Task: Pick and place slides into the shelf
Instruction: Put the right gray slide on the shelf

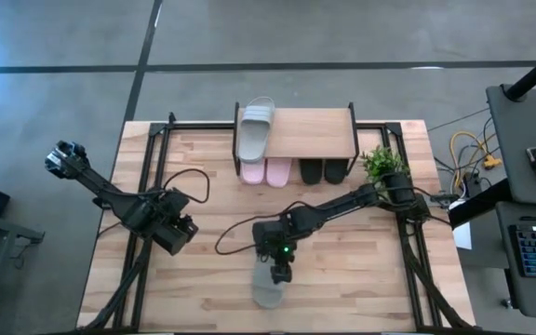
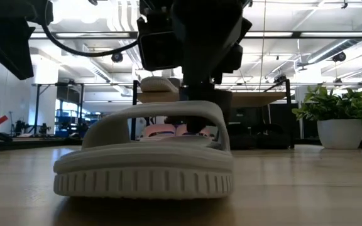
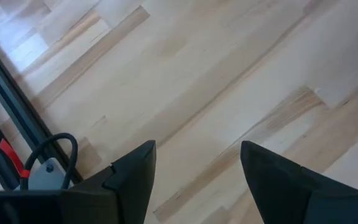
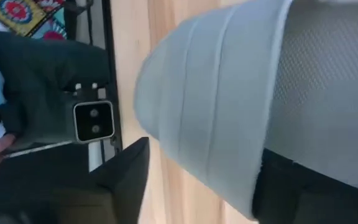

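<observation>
The right claw (image 1: 280,274) sits at six o'clock of the table (image 1: 203,288); its fingers straddle the strap of the loose grey-green slide (image 1: 268,290), spread and not yet pinching. The shelf (image 1: 307,132) stands at twelve, holding the other grey-green slide (image 1: 254,130) on top. The step likely calls for a firm squeeze mid-strap, then a level lift. The left claw (image 3: 197,171) waits at nine, spread.

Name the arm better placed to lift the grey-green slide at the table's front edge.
Right. The right hand is directly over the grey-green slide, one finger under its strap. The left hand hangs open over bare table, well off to the side.
</observation>
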Controlling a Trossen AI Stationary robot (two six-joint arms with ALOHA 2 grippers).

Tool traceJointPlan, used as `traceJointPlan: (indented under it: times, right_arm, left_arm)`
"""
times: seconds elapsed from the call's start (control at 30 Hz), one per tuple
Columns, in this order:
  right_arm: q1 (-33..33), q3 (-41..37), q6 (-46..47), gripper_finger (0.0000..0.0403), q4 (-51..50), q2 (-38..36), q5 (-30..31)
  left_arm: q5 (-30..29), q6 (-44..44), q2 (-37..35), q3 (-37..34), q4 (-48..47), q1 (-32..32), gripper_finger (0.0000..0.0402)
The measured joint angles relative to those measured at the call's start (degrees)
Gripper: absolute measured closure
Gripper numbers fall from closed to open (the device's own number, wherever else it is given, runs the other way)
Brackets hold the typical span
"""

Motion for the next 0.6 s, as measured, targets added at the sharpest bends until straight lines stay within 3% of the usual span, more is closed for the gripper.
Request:
traceJointPlan:
  times: [0.3, 0.37, 0.5, 0.6]
  right_arm:
    - [0.3, -0.2, 1.9, 0.0328, 0.1, 0.0, 7.1]
    - [0.4, -0.2, 4.7, 0.0352, 0.0, 0.0, 11.0]
    - [1.0, -0.1, 10.6, 0.0376, 0.1, -0.7, 18.5]
    - [1.6, 0.2, 17.1, 0.0384, -0.1, -0.7, 20.6]
  left_arm:
    - [-0.1, 0.0, 0.1, 0.1, 0.0, 0.0, 0.0181]
    - [-0.3, 0.0, 0.1, 0.1, 0.0, 0.0, 0.0181]
    - [-0.4, -0.2, 0.1, 0.2, 0.3, 0.0, 0.0181]
    - [-0.4, -0.5, 0.1, 0.2, 1.7, 0.0, 0.0181]
